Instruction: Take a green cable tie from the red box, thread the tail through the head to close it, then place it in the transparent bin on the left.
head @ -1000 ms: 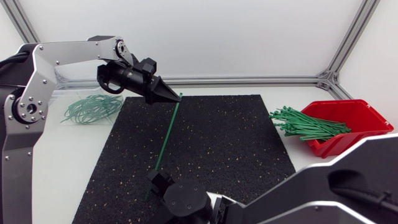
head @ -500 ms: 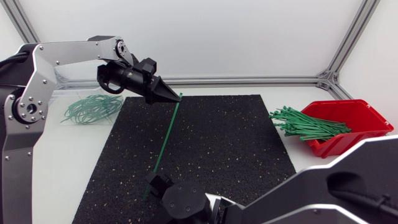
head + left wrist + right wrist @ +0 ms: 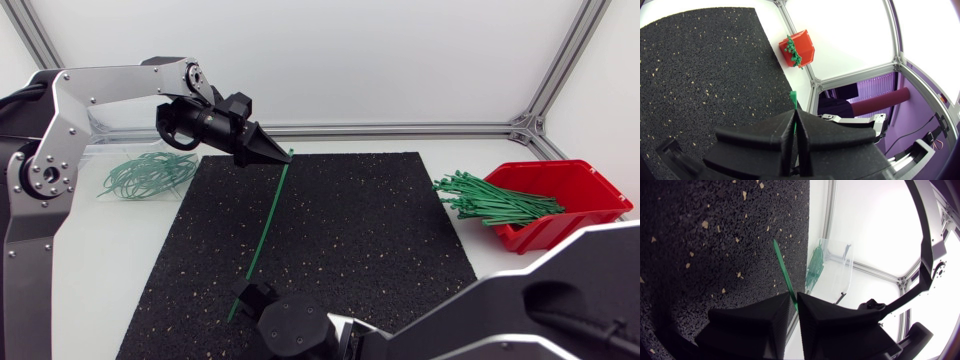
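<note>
I count two hands: my left hand [image 3: 283, 157] and my right hand [image 3: 246, 297]. One green cable tie [image 3: 267, 215] runs between them, pinched at each end. One black mat [image 3: 370, 240] lies under both hands. One red box [image 3: 590, 190] sits well off to my right hand's side, its bundle of ties [image 3: 495, 200] too many to count. One transparent bin [image 3: 840, 255] stands near my left hand, holding looped ties [image 3: 148, 173] too tangled to count.

Cannot tell head from tail on the thin green plastic cable tie [image 3: 268, 215], nor see its parts inside the black left gripper [image 3: 284, 158], 11 o'clock, and right gripper [image 3: 246, 293], 7.
</note>
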Controlling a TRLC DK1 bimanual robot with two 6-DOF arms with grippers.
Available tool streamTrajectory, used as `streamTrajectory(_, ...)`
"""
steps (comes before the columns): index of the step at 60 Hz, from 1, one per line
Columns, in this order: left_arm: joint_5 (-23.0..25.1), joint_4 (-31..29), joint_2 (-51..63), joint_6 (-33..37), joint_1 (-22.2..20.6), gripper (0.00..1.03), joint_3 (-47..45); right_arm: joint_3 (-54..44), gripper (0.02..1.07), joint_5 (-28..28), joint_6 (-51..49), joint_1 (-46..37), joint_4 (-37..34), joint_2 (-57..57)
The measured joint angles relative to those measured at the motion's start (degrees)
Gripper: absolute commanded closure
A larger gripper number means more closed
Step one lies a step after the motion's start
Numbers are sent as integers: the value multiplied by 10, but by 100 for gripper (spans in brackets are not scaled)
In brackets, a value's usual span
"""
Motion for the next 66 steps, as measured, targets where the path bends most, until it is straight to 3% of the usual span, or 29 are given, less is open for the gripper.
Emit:
streamTrajectory(9,0,0,0,0,0,100,0,0,91,2,0,0,0,0)
streamTrajectory(14,0,0,0,2,0,100,0,0,101,-3,2,0,-1,-2)
streamTrajectory(28,-2,0,0,9,-1,100,0,20,101,-33,51,-2,-23,-12)
streamTrajectory(52,-2,6,-5,30,-1,100,-10,94,101,-82,238,-70,-264,-74)
streamTrajectory(61,-6,19,-21,30,-1,100,-24,130,101,-135,347,-97,-433,-106)
streamTrajectory(66,-6,26,-28,30,-1,100,-27,146,102,-144,384,-107,-477,-118)
